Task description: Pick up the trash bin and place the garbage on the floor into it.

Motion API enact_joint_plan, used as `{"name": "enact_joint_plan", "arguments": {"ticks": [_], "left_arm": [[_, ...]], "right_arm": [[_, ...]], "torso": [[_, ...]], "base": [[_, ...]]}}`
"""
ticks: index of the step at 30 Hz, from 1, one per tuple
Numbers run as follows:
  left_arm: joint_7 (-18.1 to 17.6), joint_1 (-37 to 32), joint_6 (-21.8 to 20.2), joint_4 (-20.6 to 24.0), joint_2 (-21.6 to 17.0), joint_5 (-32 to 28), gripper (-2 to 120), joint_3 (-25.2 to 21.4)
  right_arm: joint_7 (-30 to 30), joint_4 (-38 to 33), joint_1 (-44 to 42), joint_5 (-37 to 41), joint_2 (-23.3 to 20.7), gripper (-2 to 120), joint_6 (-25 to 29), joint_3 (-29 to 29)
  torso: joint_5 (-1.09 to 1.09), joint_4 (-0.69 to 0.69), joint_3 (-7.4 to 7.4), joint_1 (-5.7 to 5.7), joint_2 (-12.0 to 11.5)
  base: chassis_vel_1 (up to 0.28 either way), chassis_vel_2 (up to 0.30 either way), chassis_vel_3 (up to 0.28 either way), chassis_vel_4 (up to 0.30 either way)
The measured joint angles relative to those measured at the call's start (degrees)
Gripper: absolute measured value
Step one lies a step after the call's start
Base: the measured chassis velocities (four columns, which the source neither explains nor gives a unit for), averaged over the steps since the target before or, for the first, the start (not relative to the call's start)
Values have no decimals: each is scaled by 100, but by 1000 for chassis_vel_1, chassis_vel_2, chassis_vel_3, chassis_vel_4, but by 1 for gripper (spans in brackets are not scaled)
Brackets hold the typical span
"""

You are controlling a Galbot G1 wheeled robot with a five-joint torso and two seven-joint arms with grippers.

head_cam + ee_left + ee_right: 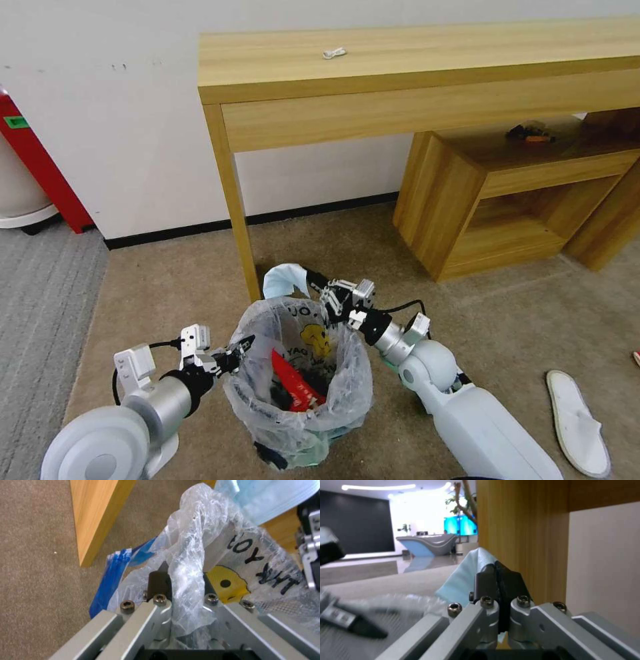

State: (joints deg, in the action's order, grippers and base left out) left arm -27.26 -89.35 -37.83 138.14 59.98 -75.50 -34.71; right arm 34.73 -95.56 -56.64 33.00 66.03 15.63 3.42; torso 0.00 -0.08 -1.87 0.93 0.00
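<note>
The left gripper (245,345) pinches the trash bin (300,380) liner rim; the right gripper's (319,285) fingers clamp a blue face mask (283,280) above the far rim. Released there, it may drop onto the floor (500,320).

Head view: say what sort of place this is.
Probably a hotel-style room, perhaps a mock-up: a wooden desk against the wall, a low shelf unit under it, beige carpet, and a disposable white slipper on it.
</note>
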Motion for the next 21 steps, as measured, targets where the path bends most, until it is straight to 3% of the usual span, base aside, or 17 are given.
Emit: {"name": "enact_joint_plan", "arguments": {"ticks": [15, 21], "left_arm": [[11, -99, -18, 7, -11, 21, 3, -80], [-1, -148, -33, -25, -5, 67, 3, -84]], "right_arm": [[68, -74, 16, 60, -17, 0, 20, 132], [6, -375, 67, 417, -47, 0, 48, 207]], "torso": [[0, 0, 0, 0, 0], [0, 0, 0, 0, 0]], "base": [[0, 0, 0, 0], [0, 0, 0, 0]]}}
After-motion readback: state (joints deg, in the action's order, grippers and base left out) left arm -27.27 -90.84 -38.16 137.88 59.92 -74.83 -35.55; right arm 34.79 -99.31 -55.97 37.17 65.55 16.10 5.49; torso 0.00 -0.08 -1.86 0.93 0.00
